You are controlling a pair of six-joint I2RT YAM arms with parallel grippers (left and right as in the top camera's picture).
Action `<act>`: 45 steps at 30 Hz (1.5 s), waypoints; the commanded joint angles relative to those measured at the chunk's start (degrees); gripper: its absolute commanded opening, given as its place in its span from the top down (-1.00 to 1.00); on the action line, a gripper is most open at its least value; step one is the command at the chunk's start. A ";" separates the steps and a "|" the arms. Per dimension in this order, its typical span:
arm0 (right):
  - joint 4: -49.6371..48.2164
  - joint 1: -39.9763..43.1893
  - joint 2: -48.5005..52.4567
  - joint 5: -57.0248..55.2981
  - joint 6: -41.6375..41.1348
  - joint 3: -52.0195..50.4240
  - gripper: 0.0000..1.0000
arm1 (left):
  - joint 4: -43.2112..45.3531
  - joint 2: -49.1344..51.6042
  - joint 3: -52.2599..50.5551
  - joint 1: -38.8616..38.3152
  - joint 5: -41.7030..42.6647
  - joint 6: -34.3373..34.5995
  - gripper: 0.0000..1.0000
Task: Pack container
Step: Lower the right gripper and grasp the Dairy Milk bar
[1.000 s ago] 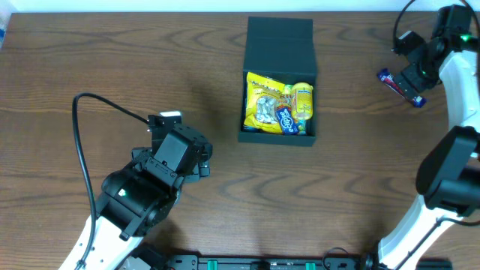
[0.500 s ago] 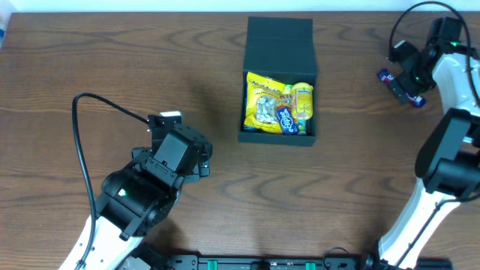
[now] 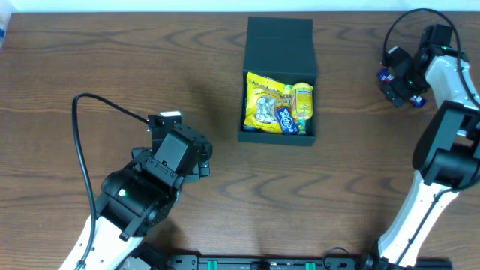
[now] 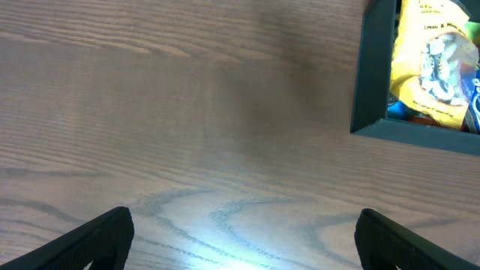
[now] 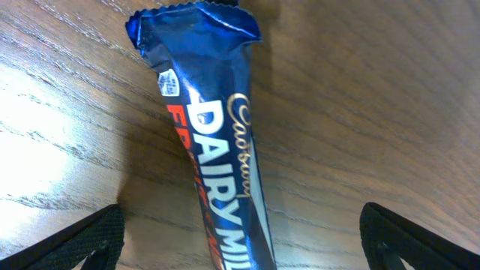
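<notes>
Robotics lab: cabled left arm [image 3: 139, 199] and right arm [image 3: 448, 161] at wood-grain table [image 3: 75, 52].

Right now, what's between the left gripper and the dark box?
Nothing: just bare table from the left gripper to the container, seen in the overhead and left wrist views.

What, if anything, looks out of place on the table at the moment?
One chocolate bar lies alone on the table at the far right, well apart from the box where the other snacks are packed. The right tool hangs open over it, a finger on each side. Nothing looks spilled or damaged.
</notes>
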State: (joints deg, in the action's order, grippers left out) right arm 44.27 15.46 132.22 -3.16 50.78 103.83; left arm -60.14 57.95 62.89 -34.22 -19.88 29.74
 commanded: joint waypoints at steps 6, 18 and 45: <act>0.07 -0.98 1.99 0.68 0.46 0.57 -0.99 | -0.24 -0.22 -0.17 0.11 -0.61 -0.59 -0.90; 0.46 -0.98 1.99 0.63 0.02 0.57 -0.18 | -0.24 -0.22 -0.17 0.11 -0.61 -0.59 -0.91; 1.84 -2.84 -4.24 0.61 -4.90 0.42 0.97 | -0.24 -0.22 -0.17 0.11 -0.61 -0.59 -0.90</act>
State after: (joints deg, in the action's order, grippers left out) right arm 45.98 13.91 132.20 -3.33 47.70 103.98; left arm -60.16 57.95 62.89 -34.22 -19.86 29.74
